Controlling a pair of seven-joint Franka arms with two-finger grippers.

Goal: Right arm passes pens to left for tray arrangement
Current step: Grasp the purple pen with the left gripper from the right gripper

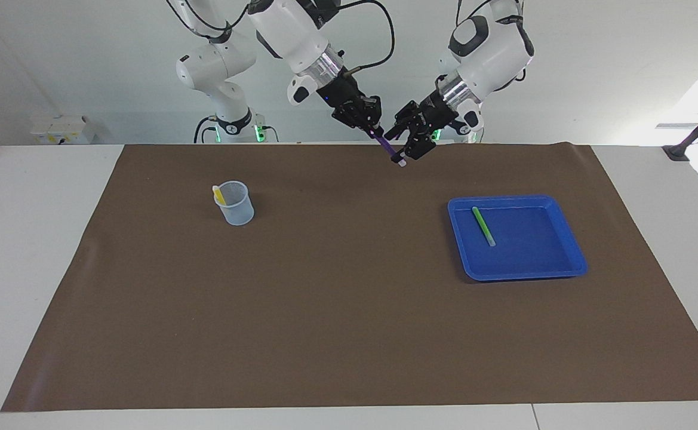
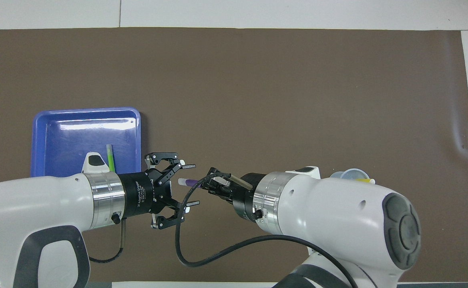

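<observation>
My right pincer gripped the light, stiff, slick purple pen while my left pincer, part-open & empty, bracketed its pale 5 o'clock tip.

Three slim marker pens: one purple pen in the air, one bright green pen, one yellow pen. One shallow square bright blue plastic tray. One small translucent bluish plastic cup. One brown table mat. Two white robot arms, two black two-finger grippers: left gripper, right gripper.
</observation>
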